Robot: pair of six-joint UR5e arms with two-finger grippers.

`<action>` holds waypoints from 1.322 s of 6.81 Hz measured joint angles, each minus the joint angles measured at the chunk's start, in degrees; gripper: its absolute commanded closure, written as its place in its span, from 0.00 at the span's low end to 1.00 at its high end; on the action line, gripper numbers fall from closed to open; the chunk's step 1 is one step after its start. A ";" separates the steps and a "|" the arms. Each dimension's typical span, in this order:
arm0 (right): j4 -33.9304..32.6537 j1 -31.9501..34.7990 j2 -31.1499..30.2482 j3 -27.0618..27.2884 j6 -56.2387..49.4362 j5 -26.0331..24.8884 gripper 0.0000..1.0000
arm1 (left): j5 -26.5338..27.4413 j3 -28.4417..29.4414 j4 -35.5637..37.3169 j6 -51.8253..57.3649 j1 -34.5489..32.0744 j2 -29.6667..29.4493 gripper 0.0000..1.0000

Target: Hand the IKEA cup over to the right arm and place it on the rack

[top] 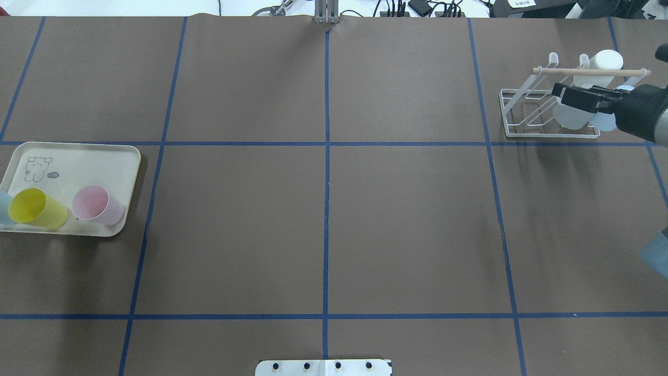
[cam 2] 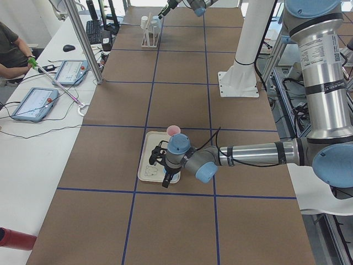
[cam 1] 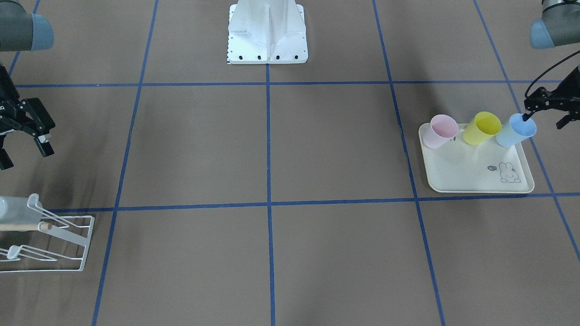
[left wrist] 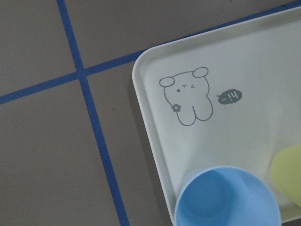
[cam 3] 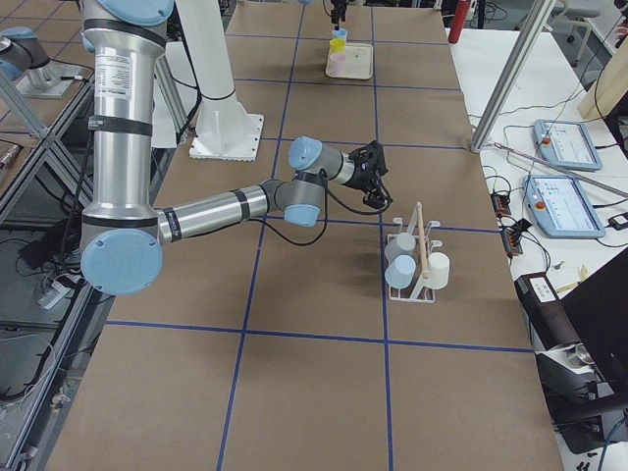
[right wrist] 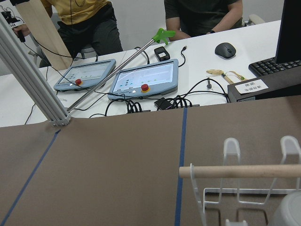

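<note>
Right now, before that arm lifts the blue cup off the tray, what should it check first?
1. Blue cup standing mouth up on the tray: ok.
2. Left claw open: ok.
3. Left claw astride the cup's wall, one tip inside the mouth: looks ok in the front view.
4. Gap to the yellow cup: cannot tell; the two stand very close.
5. Right claw open and empty, ready to receive: ok.
6. Bare prongs on the rack, which already holds pale cups: ok at one end.
</note>
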 measured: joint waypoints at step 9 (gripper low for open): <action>0.00 0.00 -0.15 -0.17 -0.07 0.07 0.00 | -0.02 2.30 0.09 -0.19 1.43 -1.44 0.77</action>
